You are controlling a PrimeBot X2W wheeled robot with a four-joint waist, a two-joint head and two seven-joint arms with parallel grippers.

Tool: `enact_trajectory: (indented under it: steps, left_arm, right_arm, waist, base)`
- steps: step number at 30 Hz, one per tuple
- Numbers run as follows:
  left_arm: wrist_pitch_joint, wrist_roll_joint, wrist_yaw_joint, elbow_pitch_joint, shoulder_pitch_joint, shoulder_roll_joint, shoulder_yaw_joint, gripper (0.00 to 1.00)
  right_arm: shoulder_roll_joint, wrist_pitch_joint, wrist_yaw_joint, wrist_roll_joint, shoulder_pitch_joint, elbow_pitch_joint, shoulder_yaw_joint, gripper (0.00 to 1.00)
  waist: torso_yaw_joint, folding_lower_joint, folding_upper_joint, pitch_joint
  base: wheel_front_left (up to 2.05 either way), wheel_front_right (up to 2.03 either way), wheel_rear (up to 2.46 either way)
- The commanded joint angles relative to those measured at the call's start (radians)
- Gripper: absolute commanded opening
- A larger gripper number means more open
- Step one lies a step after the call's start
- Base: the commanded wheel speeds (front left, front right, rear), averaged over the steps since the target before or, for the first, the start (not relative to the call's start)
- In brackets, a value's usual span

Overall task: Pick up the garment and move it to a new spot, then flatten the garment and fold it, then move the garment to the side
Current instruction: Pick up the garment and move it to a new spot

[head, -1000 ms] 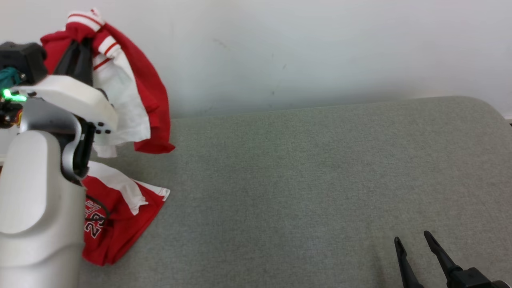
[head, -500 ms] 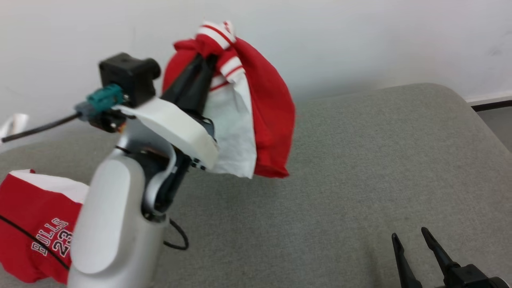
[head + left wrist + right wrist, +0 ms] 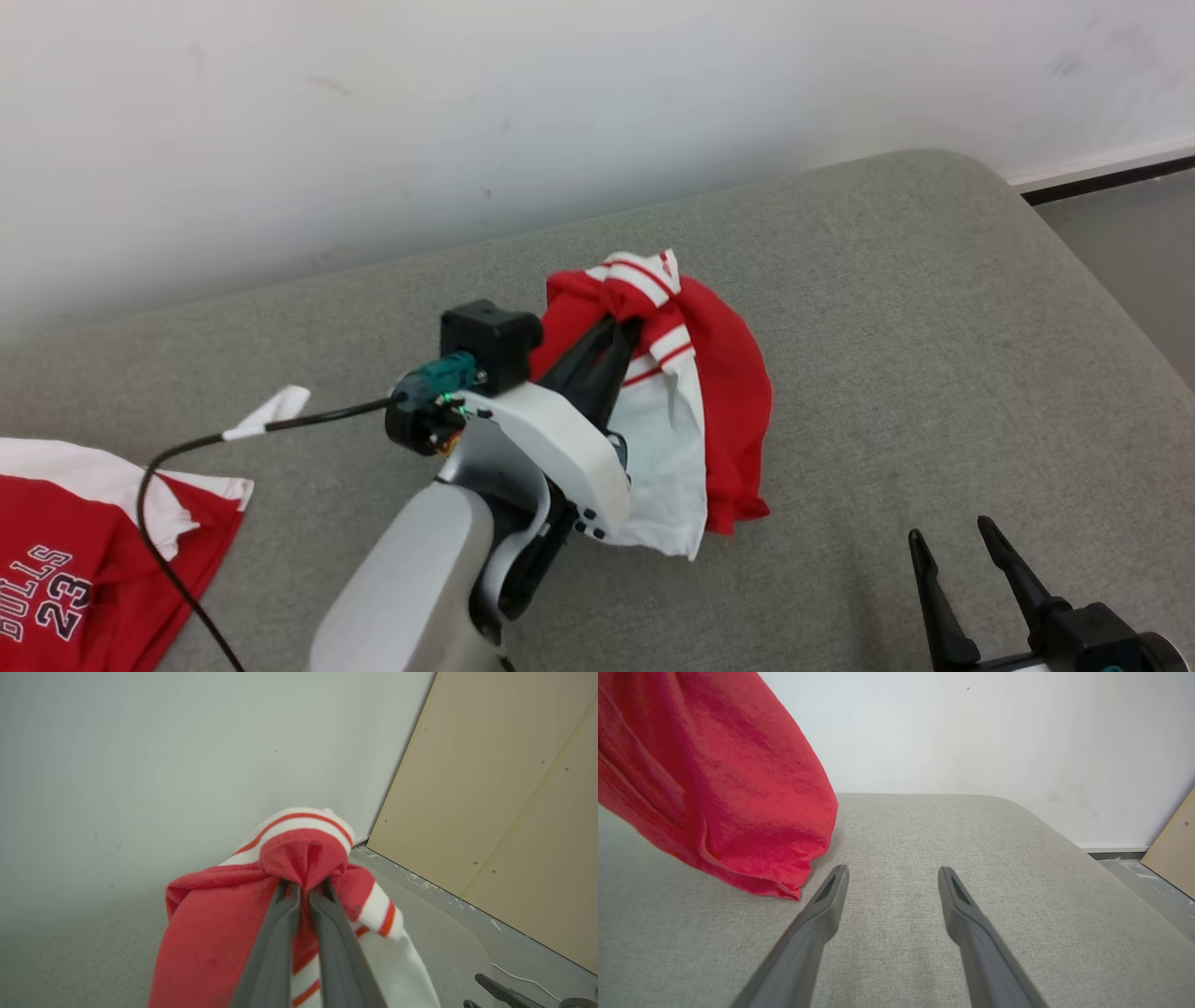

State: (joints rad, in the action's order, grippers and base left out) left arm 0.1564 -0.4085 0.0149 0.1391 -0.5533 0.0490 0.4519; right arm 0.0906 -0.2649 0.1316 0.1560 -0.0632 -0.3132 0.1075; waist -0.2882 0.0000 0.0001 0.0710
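The garment point(image 3: 728, 411), red with a white lining and red-and-white striped trim, hangs bunched from my left gripper point(image 3: 621, 322) over the middle of the grey cushion point(image 3: 887, 308). Its lower hem reaches down to the cushion or just above it. In the left wrist view my left gripper point(image 3: 306, 884) is shut on a red fold of the garment point(image 3: 210, 933) just under the striped trim. My right gripper point(image 3: 948, 532) stands open at the lower right, with nothing between its fingers. In the right wrist view the right gripper point(image 3: 893, 870) sits low over the cushion, the garment point(image 3: 714, 779) hanging to its upper left.
A second red and white jersey point(image 3: 56, 579) printed "BULLS 23" lies flat at the cushion's left end. A black cable point(image 3: 187, 448) runs from my left wrist. A white wall backs the cushion, floor point(image 3: 1139, 243) lies past its right edge, and a beige board point(image 3: 504, 788) leans there.
The head view has swung, shifting the whole picture. My left arm has carried the garment away from the jersey toward the cushion's middle and lowered it. The right gripper stays open in place.
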Motion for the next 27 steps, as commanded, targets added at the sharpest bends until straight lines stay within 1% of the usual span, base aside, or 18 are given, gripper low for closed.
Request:
enact_trajectory:
  steps: [1, 3, 5, 7, 8, 9, 10, 11, 12, 15, 19, 23, 27]
  left_arm:
    - [-0.019, -0.015, -0.009, 0.028, 0.019, 0.003, 0.016, 0.0]
    - [-0.049, -0.019, -0.024, 0.081, 0.03, 0.004, 0.038, 0.0]
    - [-0.08, 0.005, -0.029, 0.148, 0.033, 0.003, 0.067, 0.0]
    - [-0.108, -0.014, -0.031, 0.218, 0.045, 0.003, 0.089, 0.0]
    - [-0.121, 0.007, -0.024, 0.252, 0.042, 0.003, 0.107, 0.0]
    - [-0.142, -0.004, -0.023, 0.285, 0.042, 0.003, 0.115, 0.11]
    - [-0.156, -0.001, -0.022, 0.32, 0.041, 0.004, 0.127, 0.4]
    - [-0.166, 0.033, -0.018, 0.361, 0.031, 0.006, 0.153, 0.54]
    - [-0.183, 0.042, -0.018, 0.392, 0.026, 0.007, 0.165, 1.0]
    - [-0.226, 0.058, -0.007, 0.467, 0.014, 0.005, 0.194, 1.0]
    - [-0.284, 0.033, -0.008, 0.518, 0.004, 0.003, 0.221, 1.0]
    - [-0.331, 0.0, -0.035, 0.492, 0.011, 0.003, 0.258, 1.0]
    - [-0.357, -0.001, -0.072, 0.456, 0.04, 0.004, 0.284, 1.0]
  right_arm:
    - [-0.002, 0.001, -0.002, 0.005, -0.018, 0.006, -0.001, 1.0]
    - [-0.002, 0.001, -0.002, 0.008, -0.016, 0.004, -0.001, 1.0]
    - [-0.004, 0.001, -0.002, 0.007, -0.018, 0.003, 0.001, 1.0]
    - [-0.003, 0.001, -0.002, 0.007, -0.019, 0.002, 0.002, 1.0]
    - [-0.004, 0.001, -0.002, 0.006, -0.02, 0.002, 0.003, 1.0]
    - [-0.004, 0.001, -0.002, 0.005, -0.021, 0.001, 0.004, 1.0]
    - [-0.005, 0.001, -0.002, 0.004, -0.023, 0.0, 0.005, 1.0]
    - [-0.006, 0.001, -0.002, 0.002, -0.025, -0.001, 0.006, 1.0]
    - [-0.007, 0.001, -0.002, 0.001, -0.027, -0.001, 0.004, 1.0]
    - [-0.01, 0.001, -0.002, -0.001, -0.031, -0.001, 0.002, 1.0]
    - [-0.008, 0.001, -0.002, -0.005, -0.027, -0.008, 0.006, 1.0]
    - [-0.001, 0.001, -0.002, -0.007, -0.02, -0.008, 0.004, 1.0]
    - [0.008, 0.001, -0.002, -0.01, -0.003, -0.002, 0.0, 1.0]
  waist:
    - [-0.007, 0.0, -0.0001, 0.013]
    - [-0.008, 0.0, -0.0001, 0.021]
    - [-0.007, 0.0, -0.0001, 0.028]
    - [-0.003, 0.0, -0.0001, 0.035]
    - [0.0, 0.0, -0.0001, 0.039]
    - [0.003, 0.0, -0.0001, 0.043]
    - [0.006, 0.0, -0.0001, 0.045]
    - [0.01, 0.0, -0.0001, 0.048]
    - [0.013, 0.0, -0.0001, 0.052]
    - [0.029, 0.0, -0.0001, 0.059]
    - [0.05, 0.0, -0.0001, 0.054]
    - [0.068, 0.0, -0.0001, 0.039]
    - [0.091, 0.0, -0.0001, 0.015]
  base:
    - [0.0, 0.0, 0.0]
    - [0.0, 0.0, 0.0]
    - [0.0, 0.0, 0.0]
    - [0.0, 0.0, 0.0]
    - [0.0, 0.0, 0.0]
    - [0.0, 0.0, 0.0]
    - [0.0, 0.0, 0.0]
    - [0.0, 0.0, 0.0]
    - [0.0, 0.0, 0.0]
    - [0.0, 0.0, 0.0]
    - [0.0, 0.0, 0.0]
    - [0.0, 0.0, 0.0]
    - [0.0, 0.0, 0.0]
